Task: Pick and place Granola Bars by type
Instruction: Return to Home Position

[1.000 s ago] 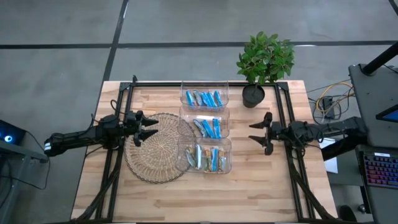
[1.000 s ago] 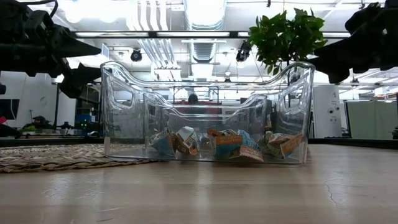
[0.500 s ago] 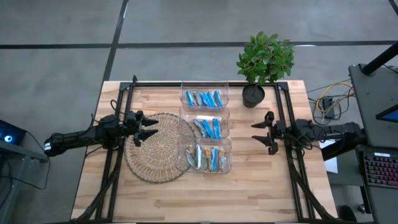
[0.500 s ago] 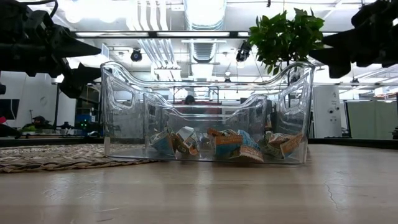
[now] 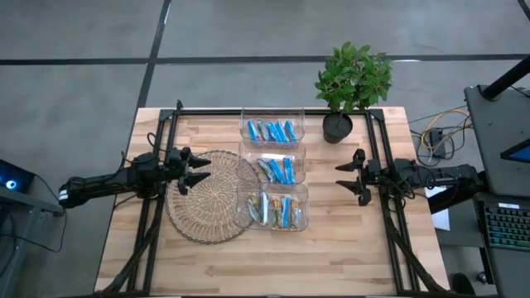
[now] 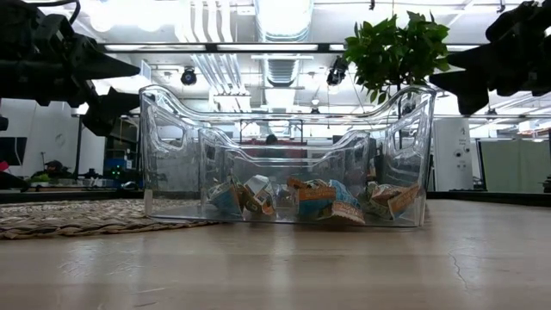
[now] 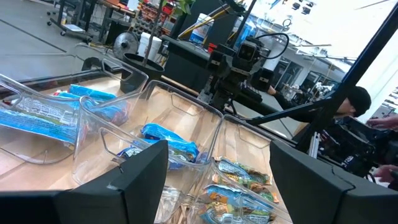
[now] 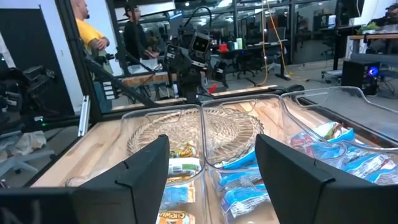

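Three clear bins stand in a column at the table's middle: far bin (image 5: 272,128), middle bin (image 5: 273,170), near bin (image 5: 273,209). Each holds granola bars lying on its floor, mostly blue (image 5: 282,170), some tan or silvery (image 5: 263,209). My left gripper (image 5: 201,170) is open and empty above the left edge of a woven round mat (image 5: 211,196). My right gripper (image 5: 341,177) is open and empty, right of the bins. The bars also show in the left wrist view (image 7: 168,137) and the right wrist view (image 8: 239,186).
A potted plant (image 5: 349,83) stands at the far right of the table. A black frame rail (image 5: 385,174) runs along the table's sides. Bare wood lies between the bins and my right gripper and along the near edge. People stand in the room beyond the table.
My right gripper has drawn back a little toward the table's right edge, away from the bins, still open. My left gripper and the bars have kept still.
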`<action>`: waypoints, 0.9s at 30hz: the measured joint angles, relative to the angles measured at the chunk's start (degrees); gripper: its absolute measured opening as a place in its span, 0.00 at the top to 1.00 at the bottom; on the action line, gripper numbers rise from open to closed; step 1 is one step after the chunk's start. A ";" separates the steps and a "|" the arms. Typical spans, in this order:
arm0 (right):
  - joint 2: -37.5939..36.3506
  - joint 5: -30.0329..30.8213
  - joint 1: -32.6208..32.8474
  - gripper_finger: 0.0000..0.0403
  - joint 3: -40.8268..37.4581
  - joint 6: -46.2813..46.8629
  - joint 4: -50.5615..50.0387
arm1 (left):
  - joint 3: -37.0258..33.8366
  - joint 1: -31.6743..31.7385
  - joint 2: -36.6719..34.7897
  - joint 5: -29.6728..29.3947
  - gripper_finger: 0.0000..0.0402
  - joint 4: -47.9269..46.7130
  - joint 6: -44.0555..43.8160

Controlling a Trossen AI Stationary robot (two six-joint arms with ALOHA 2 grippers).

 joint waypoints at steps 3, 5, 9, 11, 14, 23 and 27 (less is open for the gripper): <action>0.15 0.01 0.00 0.44 0.00 0.07 0.00 | -0.01 0.01 0.00 0.00 0.35 0.00 0.00; 0.36 0.00 0.00 0.43 0.00 0.07 0.00 | 0.00 0.00 0.00 0.00 0.35 0.00 0.00; 0.75 0.02 0.00 0.44 0.00 0.07 0.00 | -0.02 0.02 0.00 0.00 0.35 0.00 0.00; 0.76 0.02 0.00 0.44 0.00 0.07 0.00 | 0.00 0.01 0.00 0.00 0.35 0.00 0.00; 0.76 0.02 0.00 0.44 0.00 0.07 0.00 | -0.01 0.01 0.00 0.00 0.35 0.00 0.00; 0.79 0.02 0.00 0.44 0.00 0.04 0.00 | 0.00 0.00 0.00 0.00 0.35 0.00 0.00; 0.79 0.02 0.00 0.43 0.00 0.04 0.00 | -0.01 0.01 0.00 0.00 0.35 0.00 0.00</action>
